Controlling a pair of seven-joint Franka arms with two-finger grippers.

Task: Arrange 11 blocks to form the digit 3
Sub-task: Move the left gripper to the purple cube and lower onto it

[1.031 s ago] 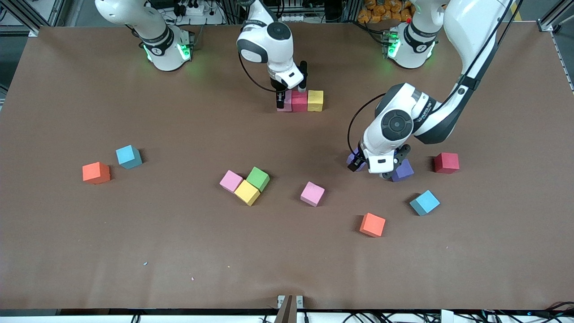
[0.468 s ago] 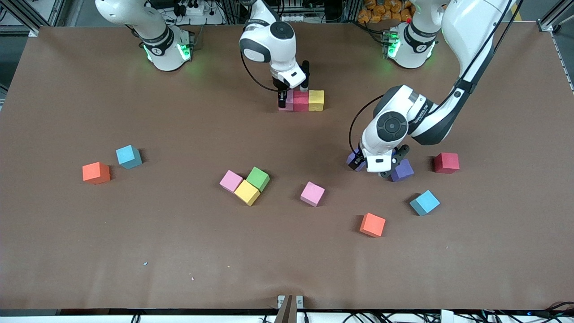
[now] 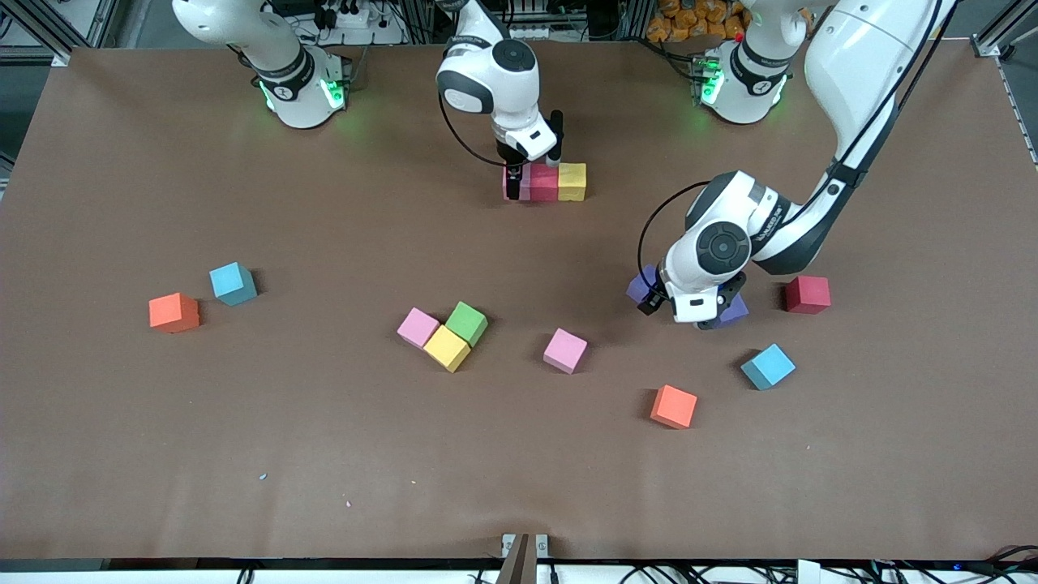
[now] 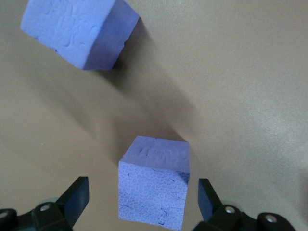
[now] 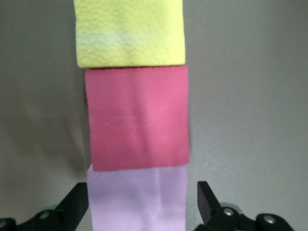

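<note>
The pink block (image 3: 520, 182) at the row's end was largely covered by the right gripper (image 3: 512, 180) in the front view and cut off by the right wrist view's edge. Both purple blocks (image 3: 736, 310) were mostly hidden under the left gripper (image 3: 679, 311).

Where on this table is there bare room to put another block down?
The widest bare patch lies nearer the camera than the orange block. The table between the pink, red and yellow row and the loose pink-yellow-green cluster is bare too. It is crowded around the left gripper, among the purple blocks.
</note>
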